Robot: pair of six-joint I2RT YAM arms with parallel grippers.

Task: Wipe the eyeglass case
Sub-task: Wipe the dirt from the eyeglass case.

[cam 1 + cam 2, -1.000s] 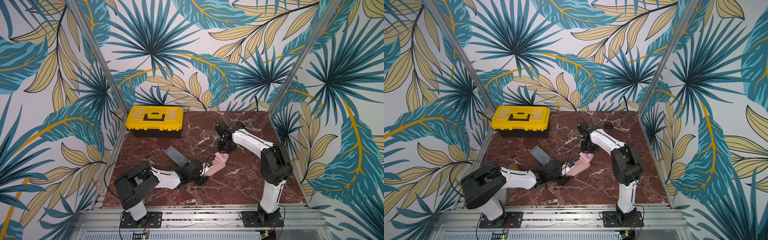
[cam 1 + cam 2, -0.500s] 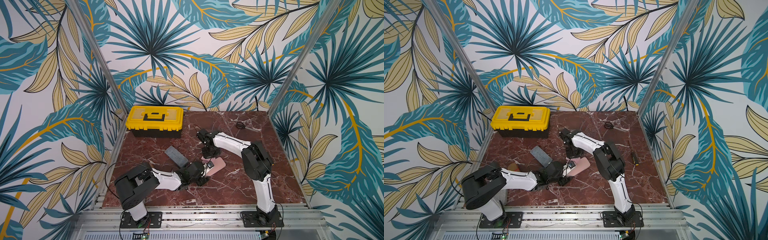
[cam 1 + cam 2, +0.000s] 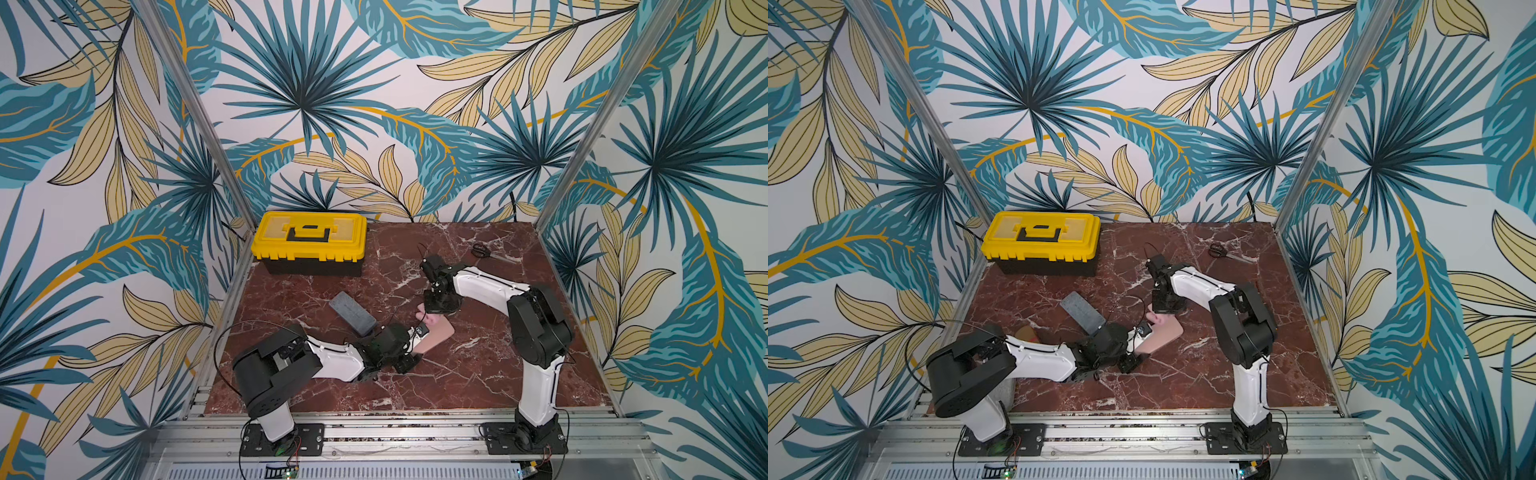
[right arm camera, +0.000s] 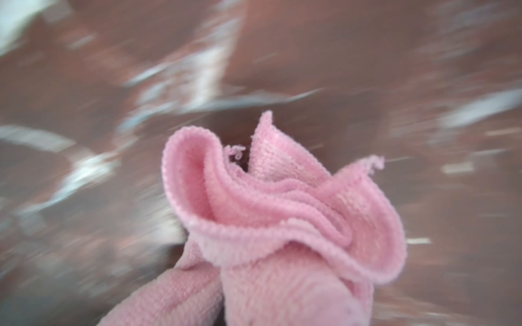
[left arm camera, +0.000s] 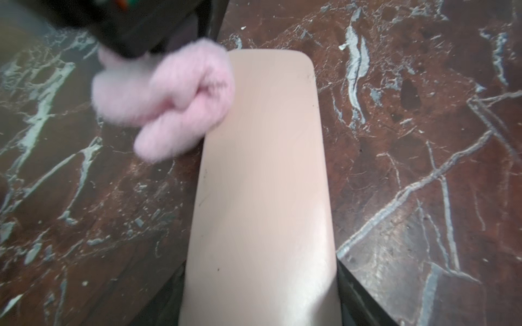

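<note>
**A:** Where does the eyeglass case [image 3: 438, 338] sit?

**B:** Flat on the marble worktop [image 3: 457, 374], near its middle. The left fingers [image 5: 364, 302] pinch one end of it, one against each long side.

**A:** And the right fingers [image 5: 132, 36]?

**B:** Pressed together on a bunched pink cloth [image 5: 163, 96]. In both top views the cloth touches the case at its twelve o'clock edge. The right wrist view is badly blurred.

**A:** Anything else about?

**B:** From the case, a grey block [image 3: 352, 312] lies near at nine o'clock. A yellow toolbox [image 3: 309, 239] stands well apart at ten, and scissors [image 3: 482, 250] lie at one.
</note>
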